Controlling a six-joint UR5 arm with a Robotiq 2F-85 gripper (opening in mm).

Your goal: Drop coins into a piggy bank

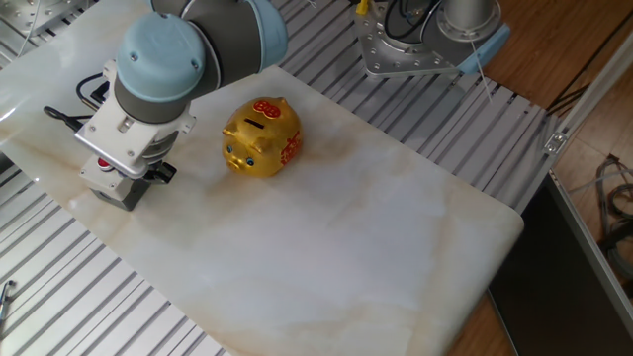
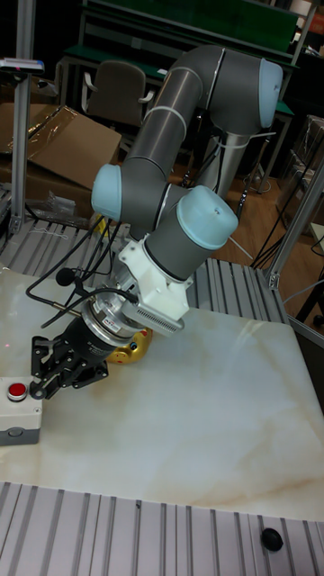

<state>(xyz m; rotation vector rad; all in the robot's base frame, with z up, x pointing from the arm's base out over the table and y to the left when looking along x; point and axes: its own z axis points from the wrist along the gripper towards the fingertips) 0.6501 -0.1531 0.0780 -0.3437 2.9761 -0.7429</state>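
Tall fixed view: gripper [image 2: 40,371] seemingly spread, hanging above the grey box [image 2: 18,421], beside the piggy bank [image 1: 260,136].

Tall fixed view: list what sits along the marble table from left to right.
grey box with the red button → gripper → piggy bank, mostly hidden behind the arm's wrist.

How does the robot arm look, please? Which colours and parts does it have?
The arm has grey tube links with light blue joint caps. A white ribbed block sits at the wrist, then a silver ring. The gripper is black, with linked fingers. Black cables run along the wrist.
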